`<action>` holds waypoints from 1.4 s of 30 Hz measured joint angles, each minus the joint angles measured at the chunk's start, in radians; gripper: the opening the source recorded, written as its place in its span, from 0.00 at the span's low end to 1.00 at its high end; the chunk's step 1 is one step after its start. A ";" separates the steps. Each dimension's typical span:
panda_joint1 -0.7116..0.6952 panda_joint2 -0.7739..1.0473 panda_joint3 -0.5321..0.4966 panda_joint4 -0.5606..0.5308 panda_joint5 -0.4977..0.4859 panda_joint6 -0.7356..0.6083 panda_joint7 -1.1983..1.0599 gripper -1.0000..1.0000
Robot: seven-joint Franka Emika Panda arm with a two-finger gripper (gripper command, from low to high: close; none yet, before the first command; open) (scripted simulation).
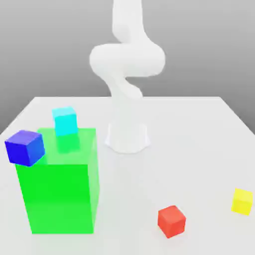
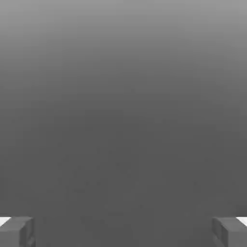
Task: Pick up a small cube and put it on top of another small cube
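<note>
The arm (image 1: 127, 55) is cut off by the top edge of the exterior view. In the hand view, both fingertips (image 2: 17, 231) are cut off by the lower corners. The green block (image 1: 60, 184) hides the table (image 1: 199, 129) behind it.

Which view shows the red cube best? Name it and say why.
The exterior view: the red cube sits in plain sight on the white table, toward that view's right, near the yellow cube. The hand view offers grey background beyond its pincer fingertips.
</note>
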 joint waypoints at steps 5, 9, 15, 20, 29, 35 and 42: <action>0.035 0.187 0.015 -0.065 0.004 0.095 -0.041 0.50; 0.061 0.332 0.029 -0.115 0.006 0.169 -0.071 0.50; 0.097 0.550 0.055 -0.190 0.001 0.279 -0.111 0.50; 0.133 0.731 0.076 -0.253 -0.017 0.371 -0.134 0.50; 0.181 1.056 0.042 -0.261 -0.080 0.593 -0.115 0.00; 0.184 1.073 0.038 -0.258 -0.085 0.606 -0.110 0.00; 0.157 0.880 0.074 -0.284 -0.029 0.451 -0.147 0.00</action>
